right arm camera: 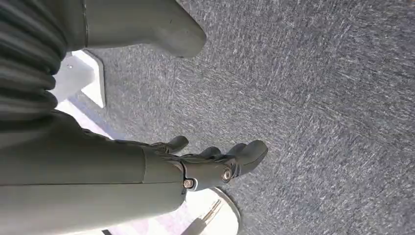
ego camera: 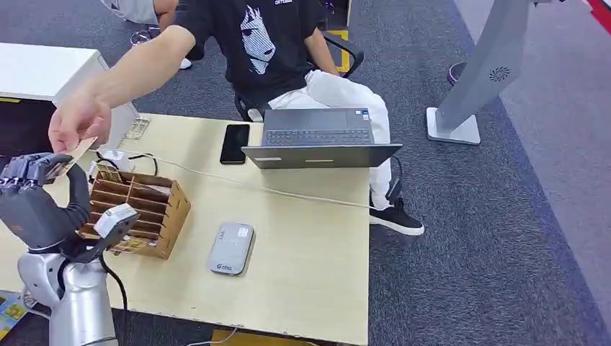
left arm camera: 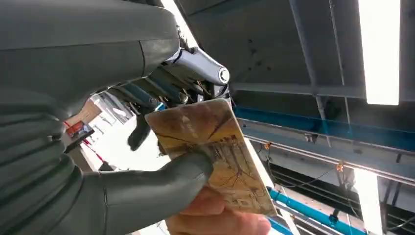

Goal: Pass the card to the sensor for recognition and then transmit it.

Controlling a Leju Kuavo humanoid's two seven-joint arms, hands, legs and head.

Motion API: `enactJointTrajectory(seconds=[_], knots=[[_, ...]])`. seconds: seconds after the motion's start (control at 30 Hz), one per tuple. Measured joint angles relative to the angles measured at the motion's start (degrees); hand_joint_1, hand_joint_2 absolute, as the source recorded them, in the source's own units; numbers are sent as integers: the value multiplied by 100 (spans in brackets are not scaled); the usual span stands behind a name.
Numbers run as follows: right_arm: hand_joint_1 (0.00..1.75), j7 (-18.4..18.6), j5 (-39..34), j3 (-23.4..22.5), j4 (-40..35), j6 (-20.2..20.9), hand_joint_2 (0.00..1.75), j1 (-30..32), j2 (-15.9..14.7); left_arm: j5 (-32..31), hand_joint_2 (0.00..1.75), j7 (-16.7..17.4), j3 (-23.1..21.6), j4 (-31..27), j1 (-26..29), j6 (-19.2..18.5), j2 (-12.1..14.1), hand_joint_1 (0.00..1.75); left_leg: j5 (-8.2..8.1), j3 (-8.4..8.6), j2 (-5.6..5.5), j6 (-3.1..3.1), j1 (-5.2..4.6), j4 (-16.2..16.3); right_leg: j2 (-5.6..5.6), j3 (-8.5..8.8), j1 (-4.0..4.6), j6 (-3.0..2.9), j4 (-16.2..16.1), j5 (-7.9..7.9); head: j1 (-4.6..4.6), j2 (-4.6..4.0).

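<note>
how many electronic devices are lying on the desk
3: a laptop open at the far edge, a black phone just left of it, and a grey sensor near the middle. The wooden organizer may hide others.

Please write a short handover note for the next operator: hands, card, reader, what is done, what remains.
Left hand: raised beside the wooden card rack, holds the card between thumb and fingers. A person's hand grips the same card.
Right hand: hangs over the carpet, holds nothing, fingers slightly curled.
Grey card reader: flat on the table, nothing on it.
Done: cannot tell whether the card was scanned.
Left: finish the handover.
</note>
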Motion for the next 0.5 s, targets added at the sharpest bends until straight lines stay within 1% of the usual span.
enactJointTrajectory(seconds=[0.5], knots=[[0,0,0,0,0,-7,175,15,0,210,175,-2,-87,0,1,0,-11,175,0,-1,0,0,0,0,0,0,0,0,0,0,0,0]])
